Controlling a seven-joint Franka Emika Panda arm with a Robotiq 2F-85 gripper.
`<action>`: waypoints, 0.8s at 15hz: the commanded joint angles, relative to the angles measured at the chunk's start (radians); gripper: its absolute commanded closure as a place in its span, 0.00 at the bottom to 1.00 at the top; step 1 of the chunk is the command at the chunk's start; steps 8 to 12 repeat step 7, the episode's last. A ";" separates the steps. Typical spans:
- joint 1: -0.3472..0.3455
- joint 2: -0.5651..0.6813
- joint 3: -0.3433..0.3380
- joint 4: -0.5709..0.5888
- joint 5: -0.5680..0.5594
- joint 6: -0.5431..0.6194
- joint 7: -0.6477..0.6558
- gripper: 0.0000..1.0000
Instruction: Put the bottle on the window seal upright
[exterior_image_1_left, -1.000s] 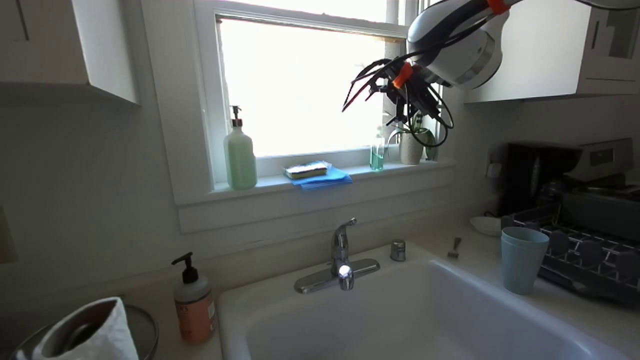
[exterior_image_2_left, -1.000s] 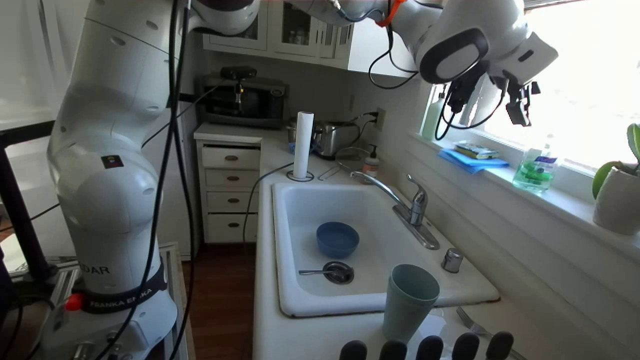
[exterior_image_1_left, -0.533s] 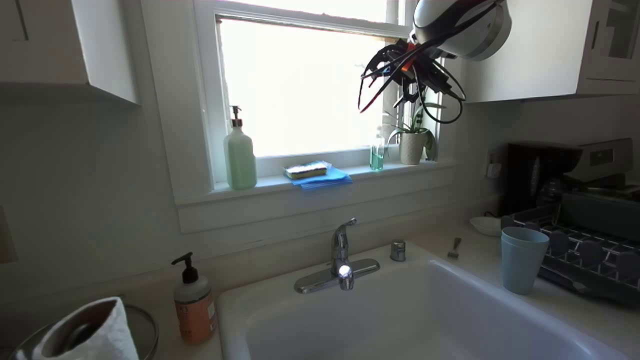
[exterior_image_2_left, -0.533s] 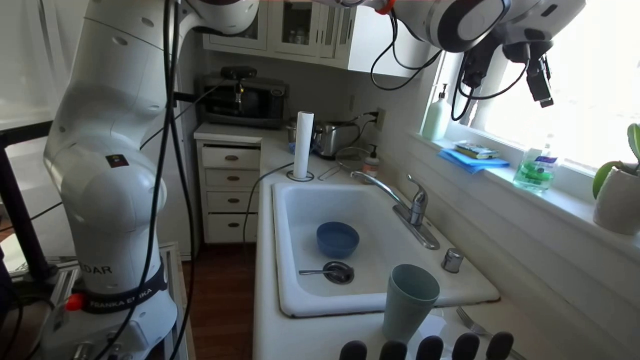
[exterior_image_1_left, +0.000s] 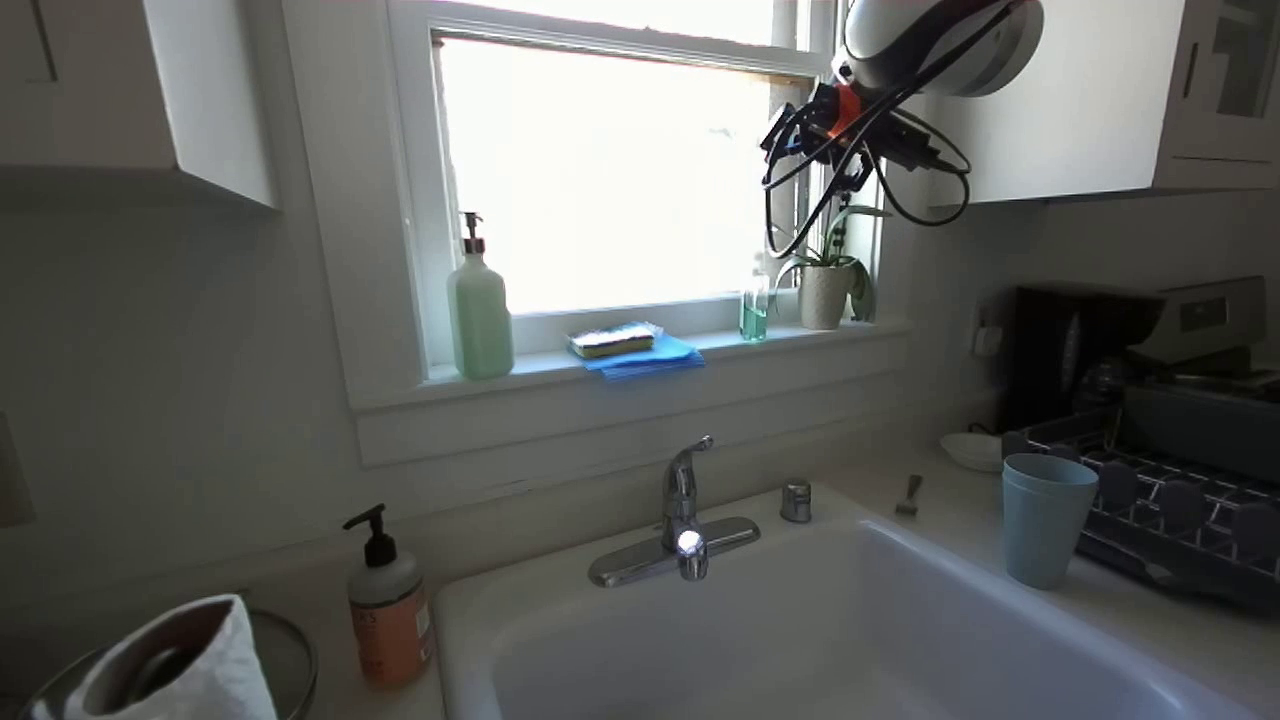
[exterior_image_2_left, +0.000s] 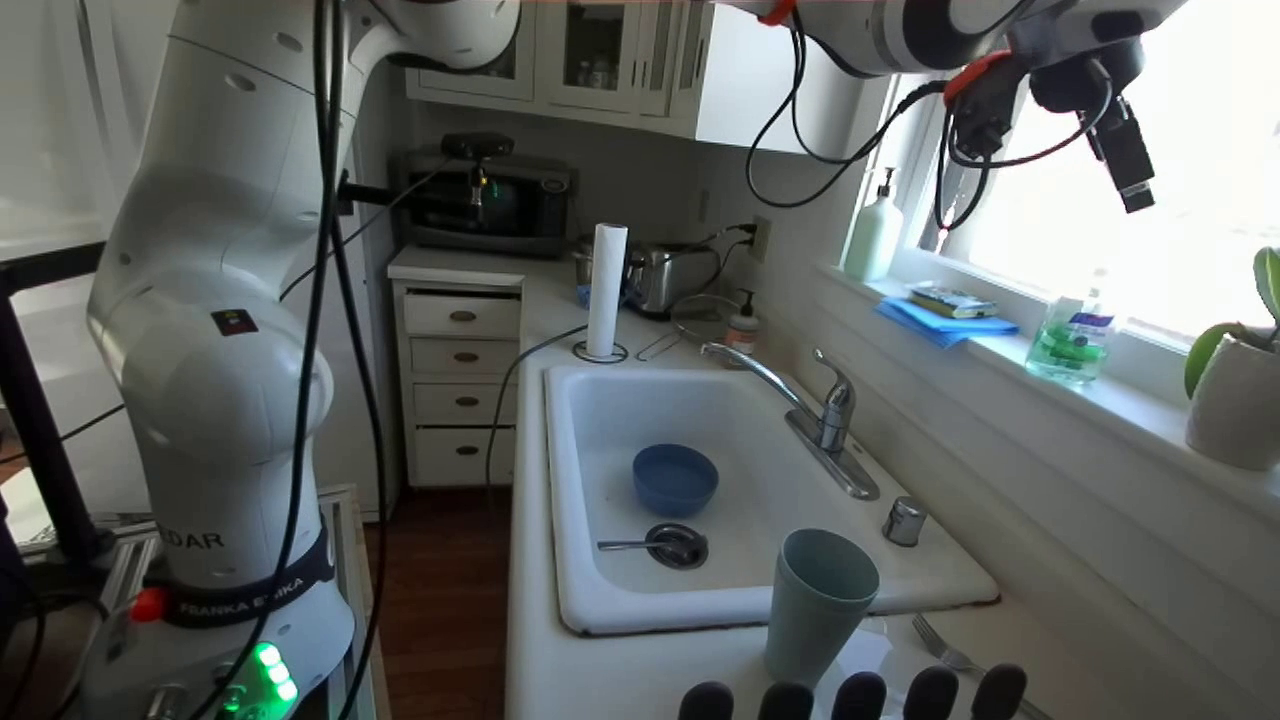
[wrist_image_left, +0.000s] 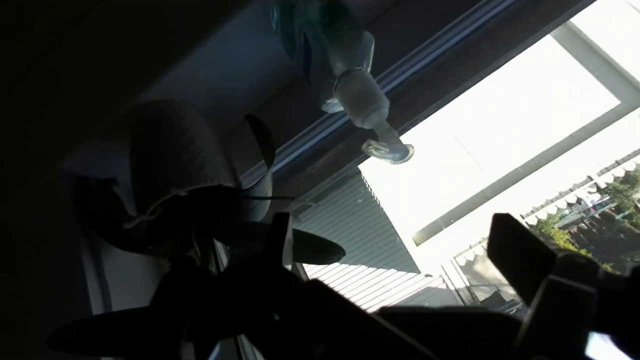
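The bottle (exterior_image_1_left: 753, 318), slim with teal liquid and a pale pump top, stands upright on the window seal (exterior_image_1_left: 540, 368). In an exterior view the bottle (exterior_image_2_left: 1070, 345) looks wider and carries a purple label. My gripper (wrist_image_left: 400, 240) is open and empty, with its two dark fingers spread wide in the wrist view. The bottle (wrist_image_left: 360, 95) appears there above the fingers, not between them. In both exterior views the gripper (exterior_image_2_left: 1130, 185) hangs in front of the window, well above the bottle and apart from it. The window seal (exterior_image_2_left: 1150, 405) also shows beneath the bottle.
A potted plant (exterior_image_1_left: 824, 295) stands beside the bottle; its leaf (wrist_image_left: 315, 247) reaches near a finger. A sponge on blue cloths (exterior_image_1_left: 650, 352) and a green pump dispenser (exterior_image_1_left: 482, 315) share the ledge. The faucet (exterior_image_1_left: 682, 510) and sink lie below. Cables loop round the wrist.
My gripper has risen and moved right in both exterior views, with its cables shifting along. Green lights now glow on the robot's base. The bottle has not moved.
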 joint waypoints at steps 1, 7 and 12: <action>0.006 -0.006 -0.025 0.002 -0.066 -0.026 -0.047 0.00; -0.001 0.000 -0.016 -0.001 -0.038 -0.040 -0.100 0.00; -0.001 0.000 -0.016 -0.001 -0.038 -0.040 -0.100 0.00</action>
